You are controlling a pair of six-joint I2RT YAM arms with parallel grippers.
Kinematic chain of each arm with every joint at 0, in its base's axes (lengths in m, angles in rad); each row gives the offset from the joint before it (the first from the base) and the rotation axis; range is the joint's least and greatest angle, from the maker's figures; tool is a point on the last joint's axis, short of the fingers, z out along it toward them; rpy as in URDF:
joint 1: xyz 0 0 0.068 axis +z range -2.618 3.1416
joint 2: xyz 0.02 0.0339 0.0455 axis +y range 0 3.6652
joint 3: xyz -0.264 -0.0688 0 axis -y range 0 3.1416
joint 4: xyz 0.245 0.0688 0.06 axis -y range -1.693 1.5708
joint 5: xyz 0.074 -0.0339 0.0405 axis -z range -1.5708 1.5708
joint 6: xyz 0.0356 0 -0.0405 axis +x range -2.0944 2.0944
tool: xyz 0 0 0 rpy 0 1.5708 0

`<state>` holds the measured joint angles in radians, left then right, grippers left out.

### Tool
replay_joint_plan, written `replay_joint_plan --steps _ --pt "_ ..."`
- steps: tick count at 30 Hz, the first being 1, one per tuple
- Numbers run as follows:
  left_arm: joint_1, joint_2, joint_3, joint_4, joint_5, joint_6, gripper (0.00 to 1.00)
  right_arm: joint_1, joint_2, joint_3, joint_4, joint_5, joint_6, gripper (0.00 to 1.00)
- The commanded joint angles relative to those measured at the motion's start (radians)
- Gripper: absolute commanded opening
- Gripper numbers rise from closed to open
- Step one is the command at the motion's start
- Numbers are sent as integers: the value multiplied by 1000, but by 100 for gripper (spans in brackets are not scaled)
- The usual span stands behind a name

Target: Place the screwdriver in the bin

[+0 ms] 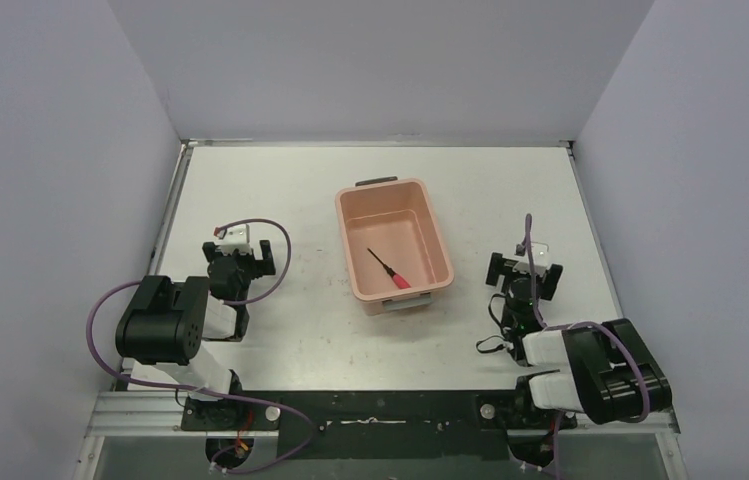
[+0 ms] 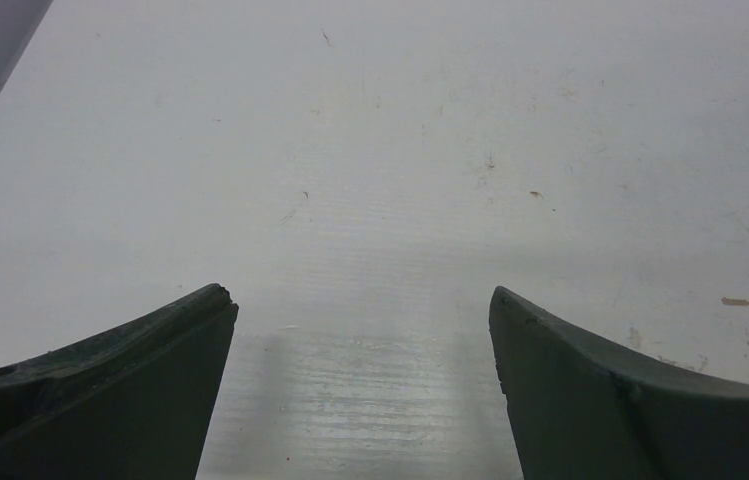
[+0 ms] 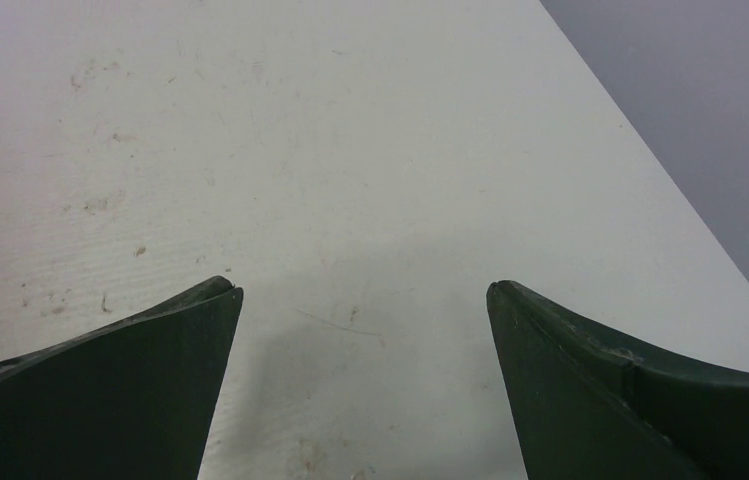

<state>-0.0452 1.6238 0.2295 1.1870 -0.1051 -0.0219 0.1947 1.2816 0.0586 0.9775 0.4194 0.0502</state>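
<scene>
While the screwdriver (image 1: pixel 390 271) lies diagonally inside the bin (image 1: pixel 390 303) (red handle near-right), left gripper (image 1: pixel 239 252) and right gripper (image 1: pixel 525 270) flank it | both spread wide, empty | right looks marginally nearer

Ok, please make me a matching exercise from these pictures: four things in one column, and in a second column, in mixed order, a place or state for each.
Column one
1. screwdriver
2. bin
3. left gripper
4. right gripper

Column two
A. open, over the table to the right of the bin
B. salmon-pink, in the middle of the table
C. lying inside the bin
D. open, over the table to the left of the bin

Pairs: 1-C, 2-B, 3-D, 4-A
</scene>
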Motion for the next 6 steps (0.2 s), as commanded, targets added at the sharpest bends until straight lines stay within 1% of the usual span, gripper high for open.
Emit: replay_joint_plan --steps 1,6 --pt "-4 -8 24 30 -7 -2 97 -3 61 31 289 -6 -42 100" --pt "-4 -10 22 31 -8 0 97 -7 60 31 285 -5 -43 100"
